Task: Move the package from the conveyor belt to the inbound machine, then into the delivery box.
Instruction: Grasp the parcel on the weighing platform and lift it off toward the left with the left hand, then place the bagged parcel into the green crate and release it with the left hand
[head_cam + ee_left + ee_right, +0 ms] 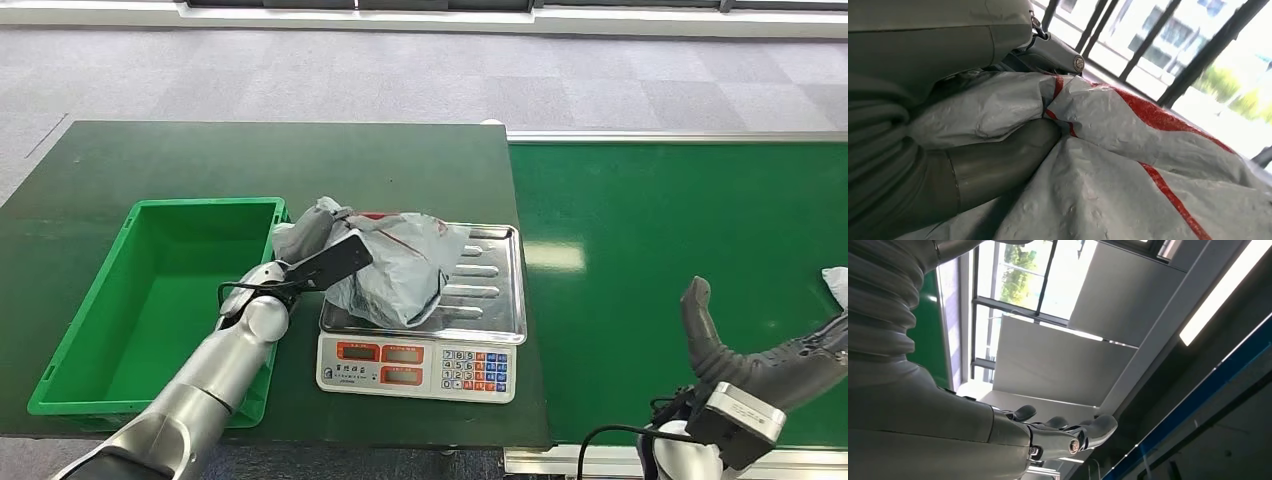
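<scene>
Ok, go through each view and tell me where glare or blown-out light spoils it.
Head view: a bright ceiling reflection on the conveyor belt and sheen on the scale tray. Left wrist view: windows behind the package are washed out. Right wrist view: windows and ceiling light strip overexposed.

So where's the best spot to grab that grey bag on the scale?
Probably its bunched left end, coming from the crate side. The bag is soft and crumpled, and that end overhangs the scale tray toward the crate, giving folds to pinch. The left hand already grips there, thumb pressed into the plastic.
</scene>
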### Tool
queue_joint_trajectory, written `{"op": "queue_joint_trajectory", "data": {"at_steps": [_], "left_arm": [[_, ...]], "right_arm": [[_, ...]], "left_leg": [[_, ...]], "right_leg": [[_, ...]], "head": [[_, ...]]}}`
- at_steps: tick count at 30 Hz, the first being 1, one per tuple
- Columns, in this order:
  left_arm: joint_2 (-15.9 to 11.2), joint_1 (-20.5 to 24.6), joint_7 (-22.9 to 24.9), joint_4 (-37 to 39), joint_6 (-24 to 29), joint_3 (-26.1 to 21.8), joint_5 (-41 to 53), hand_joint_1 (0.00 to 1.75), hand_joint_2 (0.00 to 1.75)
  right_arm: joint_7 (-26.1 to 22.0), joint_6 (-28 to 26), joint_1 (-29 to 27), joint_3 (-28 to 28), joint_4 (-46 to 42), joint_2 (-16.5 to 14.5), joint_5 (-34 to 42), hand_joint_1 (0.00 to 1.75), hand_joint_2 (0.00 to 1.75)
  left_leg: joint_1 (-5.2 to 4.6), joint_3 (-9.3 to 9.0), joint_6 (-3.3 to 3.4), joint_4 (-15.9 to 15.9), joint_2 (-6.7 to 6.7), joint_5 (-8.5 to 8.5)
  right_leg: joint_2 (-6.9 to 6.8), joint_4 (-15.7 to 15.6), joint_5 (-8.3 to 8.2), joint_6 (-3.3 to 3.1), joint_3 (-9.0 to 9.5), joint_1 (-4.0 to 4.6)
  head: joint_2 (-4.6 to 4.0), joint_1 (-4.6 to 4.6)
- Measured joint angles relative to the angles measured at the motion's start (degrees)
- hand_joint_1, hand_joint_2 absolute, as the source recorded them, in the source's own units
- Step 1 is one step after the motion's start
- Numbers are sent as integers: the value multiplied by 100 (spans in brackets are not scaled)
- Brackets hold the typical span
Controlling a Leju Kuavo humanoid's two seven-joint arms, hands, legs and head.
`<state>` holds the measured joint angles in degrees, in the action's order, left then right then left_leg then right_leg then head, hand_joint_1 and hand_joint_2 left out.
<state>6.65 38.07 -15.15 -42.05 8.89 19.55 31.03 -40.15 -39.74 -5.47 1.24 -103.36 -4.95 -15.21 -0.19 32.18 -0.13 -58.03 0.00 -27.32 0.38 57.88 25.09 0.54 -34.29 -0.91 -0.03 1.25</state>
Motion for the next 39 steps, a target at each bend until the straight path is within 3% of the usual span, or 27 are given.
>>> {"op": "queue_joint_trajectory", "data": {"at_steps": [7, 11, 14, 15, 18, 19, 27, 39], "left_arm": [[-243, -472, -272, -1492, 743, -598, -687, 175, 175], [-421, -995, -519, -2582, 1465, -993, -967, 175, 175], [-543, -1327, -514, -3270, 1629, -1312, -971, 175, 175], [-575, -1420, -498, -3438, 1643, -1390, -947, 155, 175], [-649, -1700, -345, -3841, 1747, -1564, -696, 24, 175], [-673, -1825, -261, -3973, 1779, -1631, -576, 0, 175], [-726, -2795, 393, -4634, 1761, -2421, 431, 0, 175], [-623, -2859, 433, -4651, 1491, -2723, 560, 0, 175]], "right_arm": [[-1, 133, -287, -78, -141, 0, -40, 0, 175], [0, 278, -435, -168, -152, -2, -62, 0, 175], [1, 340, -511, -240, -155, -5, -81, 0, 175], [1, 355, -527, -258, -156, -7, -85, 0, 175], [0, 451, -553, -304, -157, -23, -111, 0, 175], [-1, 505, -563, -324, -157, -36, -122, 0, 175], [4, 876, -607, -627, -158, -227, -240, 0, 175], [98, 1035, -586, -855, -160, -391, -294, 0, 175]], "left_leg": [[1, 18, -1, 4, -2, -1], [1, 21, -3, 5, 9, -5], [2, 21, -2, 5, 5, -7], [2, 22, -2, 5, 0, -7], [2, 22, -2, 7, -6, -8], [2, 21, -2, 8, -1, -9], [2, 18, -3, 8, 9, -13], [2, 16, -3, 8, 5, -12]], "right_leg": [[-2, 0, 7, -3, -13, 1], [9, 0, 7, -4, -22, 1], [4, 0, 14, -7, -22, 2], [-2, 0, 16, -8, -21, 2], [-9, 0, 19, -9, -16, 2], [-4, 0, 19, -9, -16, 1], [4, 0, 22, -12, -22, 3], [0, 0, 21, -12, -16, 1]], "head": [[1, 0], [0, 0], [1, 0], [1, 0], [0, 0], [0, 0], [0, 0], [0, 0]]}}
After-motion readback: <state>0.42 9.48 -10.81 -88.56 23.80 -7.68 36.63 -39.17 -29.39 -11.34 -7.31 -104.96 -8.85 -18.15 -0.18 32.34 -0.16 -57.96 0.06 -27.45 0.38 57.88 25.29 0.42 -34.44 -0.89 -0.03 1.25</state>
